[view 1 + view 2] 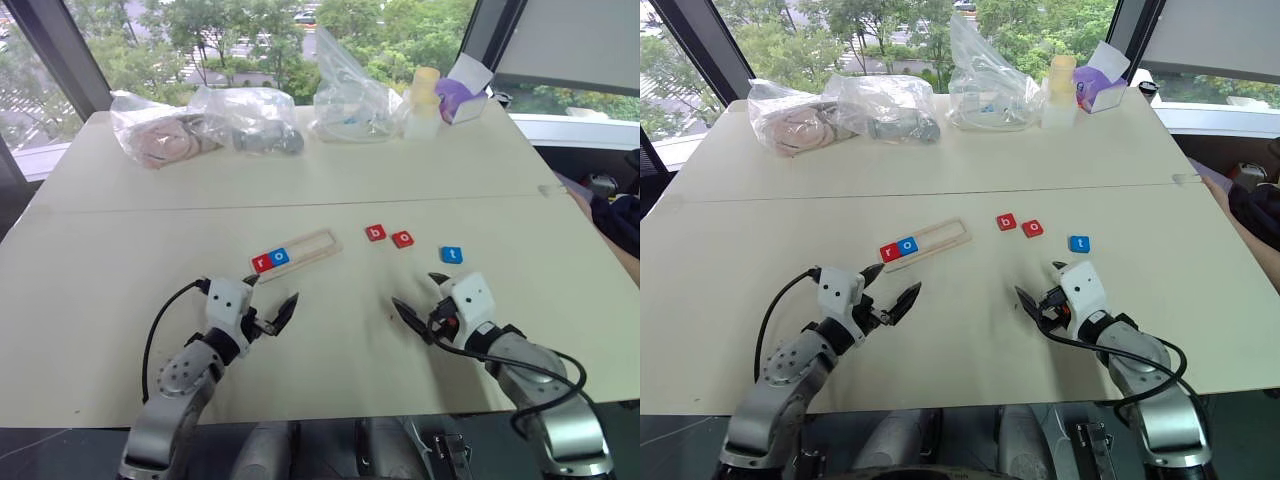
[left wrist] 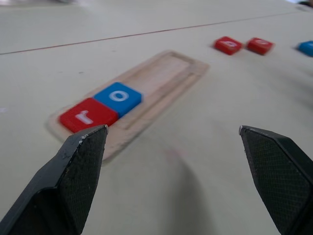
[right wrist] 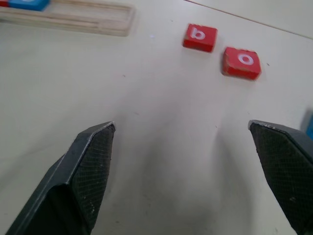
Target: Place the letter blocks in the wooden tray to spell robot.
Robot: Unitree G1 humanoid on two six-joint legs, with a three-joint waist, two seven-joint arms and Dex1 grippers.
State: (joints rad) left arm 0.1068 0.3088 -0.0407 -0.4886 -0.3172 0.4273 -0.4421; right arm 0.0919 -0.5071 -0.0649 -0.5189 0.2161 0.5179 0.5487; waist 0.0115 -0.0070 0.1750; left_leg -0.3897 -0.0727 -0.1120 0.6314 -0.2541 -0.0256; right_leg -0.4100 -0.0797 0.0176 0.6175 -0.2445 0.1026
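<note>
A: How far along is the spelling judged to be?

B: Two of five letters are seated. On the table (image 1: 120,240), the wooden tray (image 1: 312,245) is taken as the landmark: a red "r" block (image 1: 262,263) is set at its left end and a blue "o" block (image 1: 280,256) is set touching it, just to the right. The rest of the slot, toward the right end, is bare.

A: And what is left?

B: Three blocks are seen loose on the table, all to the right of the tray. A red "b" block (image 1: 375,233) lies nearest it, a red "o" block (image 1: 402,239) lies just beside that one, and a blue "t" block (image 1: 451,254) lies farthest from the tray. They are already laid out in the order needed, so the "b" is judged to be the next one due.

A: Is anything being carried?

B: Nothing. The left gripper (image 1: 267,302) is held on the near side of the tray's filled end with its fingers spread wide and nothing between them. The right gripper (image 1: 422,298) is held to the near right of the tray, near the "t", likewise spread wide and empty.
</note>
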